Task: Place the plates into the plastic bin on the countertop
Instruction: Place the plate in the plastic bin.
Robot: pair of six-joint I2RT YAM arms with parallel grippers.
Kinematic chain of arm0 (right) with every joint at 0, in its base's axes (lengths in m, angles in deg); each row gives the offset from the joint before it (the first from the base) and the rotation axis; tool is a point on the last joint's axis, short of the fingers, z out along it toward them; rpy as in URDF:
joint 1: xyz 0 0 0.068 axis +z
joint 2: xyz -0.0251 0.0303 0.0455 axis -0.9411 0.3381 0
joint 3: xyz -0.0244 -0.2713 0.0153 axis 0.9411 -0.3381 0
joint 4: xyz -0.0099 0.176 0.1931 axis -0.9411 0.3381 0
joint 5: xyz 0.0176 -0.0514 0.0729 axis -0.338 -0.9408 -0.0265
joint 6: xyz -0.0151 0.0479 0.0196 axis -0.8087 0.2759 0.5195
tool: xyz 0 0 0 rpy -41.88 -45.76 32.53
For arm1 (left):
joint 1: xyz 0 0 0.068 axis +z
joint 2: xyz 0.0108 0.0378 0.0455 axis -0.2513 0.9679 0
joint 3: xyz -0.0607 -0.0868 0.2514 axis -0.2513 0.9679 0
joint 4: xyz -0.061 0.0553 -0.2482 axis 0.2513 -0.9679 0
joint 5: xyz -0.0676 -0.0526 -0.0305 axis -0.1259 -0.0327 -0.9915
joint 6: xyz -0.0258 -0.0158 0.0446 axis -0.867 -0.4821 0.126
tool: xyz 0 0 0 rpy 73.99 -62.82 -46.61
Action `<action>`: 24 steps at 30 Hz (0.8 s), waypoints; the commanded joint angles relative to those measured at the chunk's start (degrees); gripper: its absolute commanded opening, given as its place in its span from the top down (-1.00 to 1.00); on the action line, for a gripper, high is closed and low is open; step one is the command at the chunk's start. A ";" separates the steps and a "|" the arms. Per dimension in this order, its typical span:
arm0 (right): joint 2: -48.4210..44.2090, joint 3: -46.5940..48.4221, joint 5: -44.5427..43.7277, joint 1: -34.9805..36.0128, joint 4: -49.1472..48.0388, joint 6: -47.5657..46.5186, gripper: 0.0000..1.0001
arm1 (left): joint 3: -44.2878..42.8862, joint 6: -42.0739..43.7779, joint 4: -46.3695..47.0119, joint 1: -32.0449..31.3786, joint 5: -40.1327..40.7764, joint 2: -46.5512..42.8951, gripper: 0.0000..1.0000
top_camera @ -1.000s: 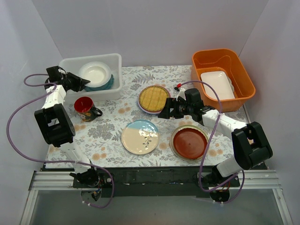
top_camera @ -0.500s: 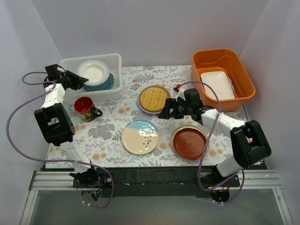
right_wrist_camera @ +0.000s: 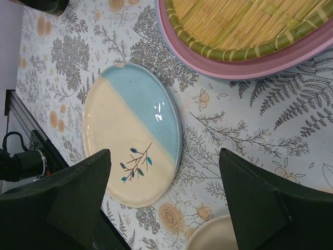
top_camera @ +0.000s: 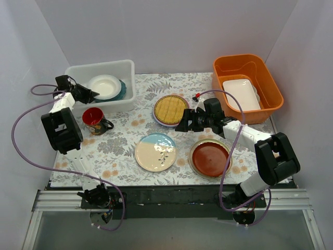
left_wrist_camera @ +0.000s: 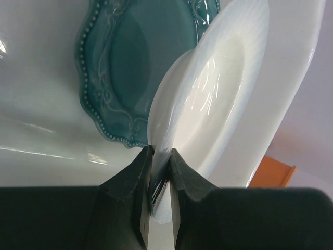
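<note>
My left gripper is shut on the rim of a pale white-cream plate and holds it tilted inside the white plastic bin. It sits over a teal scalloped plate. In the left wrist view the fingers pinch the pale plate's edge above the teal plate. My right gripper is open and empty above the countertop. Its wrist view shows the cream-and-blue plate below it and the bamboo plate beside it.
The cream-and-blue plate, a red-brown plate on a grey one, and the bamboo plate lie on the fern-print countertop. A red mug stands before the bin. An orange tub holds a white rectangular dish.
My left gripper has lowered the pale plate from a steep tilt to lie flatter in the bin. My right gripper has stayed in place.
</note>
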 commanded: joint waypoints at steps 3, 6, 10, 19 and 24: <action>0.36 2.60 -0.34 -0.15 -0.55 -0.75 -0.83 | -5.44 -0.68 2.73 0.36 -1.70 1.15 1.00; 0.63 2.69 -0.43 -0.15 -0.47 -0.75 -0.83 | -6.58 -0.59 2.47 0.27 -1.61 2.30 1.00; 0.72 2.96 -0.43 -0.15 -0.38 -0.75 -0.83 | -7.98 -0.59 1.94 0.28 -2.05 3.88 1.00; 1.24 3.13 -0.25 -0.15 -0.47 -0.84 -0.83 | -11.24 -0.24 0.44 0.19 -1.61 5.56 1.00; 1.33 3.31 -0.08 -0.15 -0.47 -0.75 -0.82 | -12.03 0.20 -0.17 0.01 -1.17 6.43 1.00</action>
